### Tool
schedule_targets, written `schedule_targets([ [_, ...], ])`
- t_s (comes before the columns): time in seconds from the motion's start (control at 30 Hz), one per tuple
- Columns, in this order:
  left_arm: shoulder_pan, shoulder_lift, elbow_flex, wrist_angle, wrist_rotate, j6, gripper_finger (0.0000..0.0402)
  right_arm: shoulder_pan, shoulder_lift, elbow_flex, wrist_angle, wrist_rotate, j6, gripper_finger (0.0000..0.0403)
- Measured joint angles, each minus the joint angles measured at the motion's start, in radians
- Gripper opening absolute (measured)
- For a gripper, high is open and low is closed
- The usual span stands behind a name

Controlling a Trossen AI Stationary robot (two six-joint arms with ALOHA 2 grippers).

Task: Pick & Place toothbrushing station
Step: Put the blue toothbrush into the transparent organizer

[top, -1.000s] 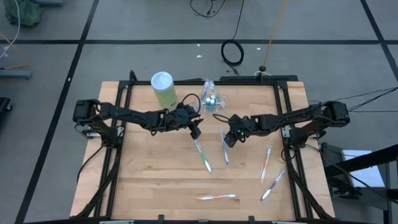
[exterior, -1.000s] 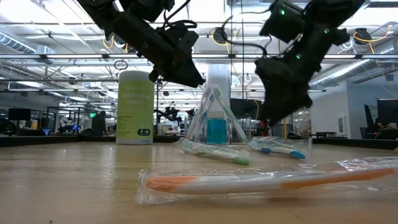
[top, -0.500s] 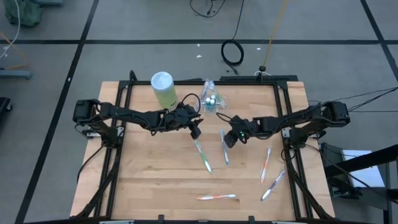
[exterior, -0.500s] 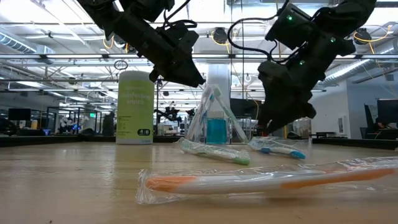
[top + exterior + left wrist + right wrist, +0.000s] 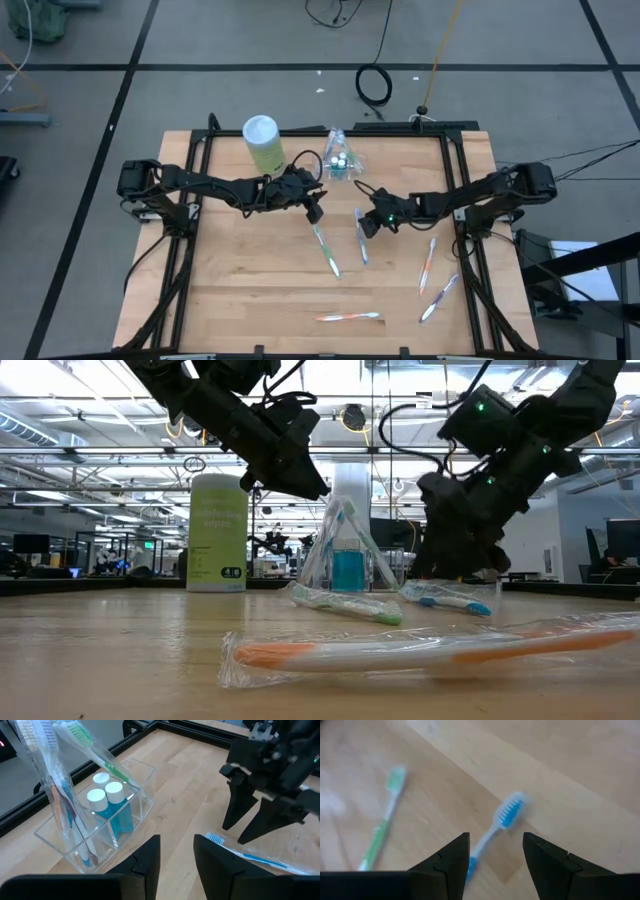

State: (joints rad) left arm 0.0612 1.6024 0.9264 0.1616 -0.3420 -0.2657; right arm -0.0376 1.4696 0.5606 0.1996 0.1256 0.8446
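The right hand (image 5: 367,226) hangs low over the head end of the blue toothbrush (image 5: 506,815), fingers apart with the bristles showing just ahead of the gap, which reads as a line-up for a pinch on the wrapped handle. That brush lies flat on the tabletop (image 5: 240,290) directly under the hand, with the green toothbrush (image 5: 326,251) lying just to the side of it toward the left arm. The left hand (image 5: 313,208) hovers above the tabletop, fingers a little apart and holding nothing; just ahead of it stands the clear acrylic holder (image 5: 102,827), already carrying three blue tubes (image 5: 111,809) with white caps and a few bagged toothbrushes propped upright, so this looks like the drop-off point. It seems to wait there, clear of the other arm's reach. More orange-handled toothbrushes (image 5: 428,262) lie well beyond the right hand, toward the near edge, along with one (image 5: 348,317) farther out

Against the frames of a second ago, the right hand has dropped lower and closer to the blue brush, its arm folding down; the left hand and all the brushes have not shifted
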Motion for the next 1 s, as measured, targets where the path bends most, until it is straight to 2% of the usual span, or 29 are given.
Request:
schedule_targets([
  [0.2, 0.001, 0.0, 0.0, 0.001, 0.0, 0.0, 0.0124, 0.0, 0.094, 0.002, 0.079, -0.043, 0.008, 0.0176],
  [0.57, 0.001, 0.0, 0.0, 0.0, 0.0, 0.0, 0.0124, -0.007, 0.103, 0.003, 0.09, -0.001, -0.073, 0.0167],
  [0.7, 0.001, 0.0, 0.0, 0.0, 0.0, 0.0, 0.0124, 0.007, 0.103, 0.003, 0.082, 0.004, -0.099, 0.014],
  [1.0, 0.001, 0.0, 0.0, 0.0, 0.0, 0.0, 0.0124, 0.004, 0.103, 0.001, 0.077, 0.01, -0.108, 0.0043],
])
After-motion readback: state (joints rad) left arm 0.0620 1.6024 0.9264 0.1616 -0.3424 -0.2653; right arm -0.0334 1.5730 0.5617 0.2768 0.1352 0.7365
